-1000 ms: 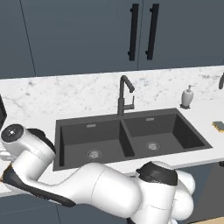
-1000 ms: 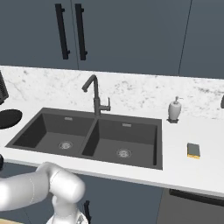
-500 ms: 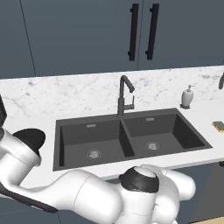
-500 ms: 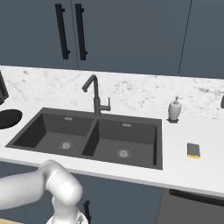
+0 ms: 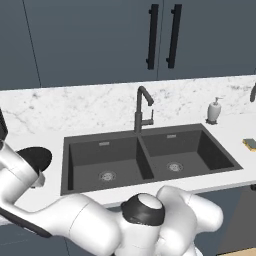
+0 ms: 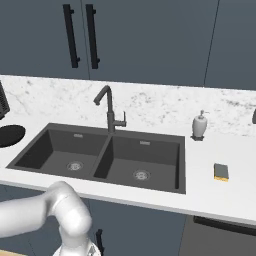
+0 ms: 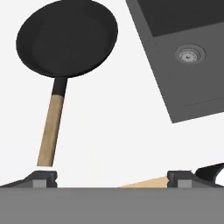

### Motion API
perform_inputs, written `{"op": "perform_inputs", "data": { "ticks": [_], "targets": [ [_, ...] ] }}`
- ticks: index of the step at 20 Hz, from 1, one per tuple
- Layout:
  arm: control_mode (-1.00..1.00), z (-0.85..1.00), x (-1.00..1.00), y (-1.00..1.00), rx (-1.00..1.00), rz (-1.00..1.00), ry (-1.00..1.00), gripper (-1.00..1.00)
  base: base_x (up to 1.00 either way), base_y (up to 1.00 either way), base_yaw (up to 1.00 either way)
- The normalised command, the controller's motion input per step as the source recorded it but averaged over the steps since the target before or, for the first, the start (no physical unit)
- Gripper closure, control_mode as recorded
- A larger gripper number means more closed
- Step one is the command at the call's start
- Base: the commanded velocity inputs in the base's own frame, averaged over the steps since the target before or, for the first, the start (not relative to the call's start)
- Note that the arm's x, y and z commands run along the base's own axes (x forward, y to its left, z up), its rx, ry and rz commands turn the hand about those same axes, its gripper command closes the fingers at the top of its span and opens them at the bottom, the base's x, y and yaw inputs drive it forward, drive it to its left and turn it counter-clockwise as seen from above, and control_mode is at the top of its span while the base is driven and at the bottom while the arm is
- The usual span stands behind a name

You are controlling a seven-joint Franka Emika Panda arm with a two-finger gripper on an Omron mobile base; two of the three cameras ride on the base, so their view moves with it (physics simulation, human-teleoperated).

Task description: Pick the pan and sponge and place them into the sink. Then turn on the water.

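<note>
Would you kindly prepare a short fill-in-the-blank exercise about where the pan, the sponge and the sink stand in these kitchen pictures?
1. The pan lies on the white counter, and its handle is made of ____.
2. The sink has ____ basins, each with a round drain.
3. The sponge lies on the counter near the white ____ dispenser.
4. From the faucet, ____ water is running.

Missing words: wood; two; soap; no

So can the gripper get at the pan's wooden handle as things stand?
Probably yes. In the hand view the pan lies alone on the white counter beside the sink, its handle pointing toward the open gripper, nothing between them.
</note>
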Motion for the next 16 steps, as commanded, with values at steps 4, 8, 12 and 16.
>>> {"op": "perform_inputs", "data": {
  "ticks": [4, 8, 12, 16],
  "targets": [
    [-1.00, -0.23, 0.42, 0.21, 0.00, 0.00, 0.01, -1.00, 0.00, 0.00, 0.00],
    [-1.00, -0.14, 0.21, 0.31, 0.00, 0.00, 0.00, -1.00, 0.00, 0.00, 0.00],
    [-1.00, -0.12, 0.17, 0.34, -0.01, 0.00, 0.00, -1.00, 0.00, 0.00, 0.00],
    [-1.00, -0.07, 0.17, 0.24, -0.03, 0.00, 0.01, -1.00, 0.00, 0.00, 0.00]
  ]
}}
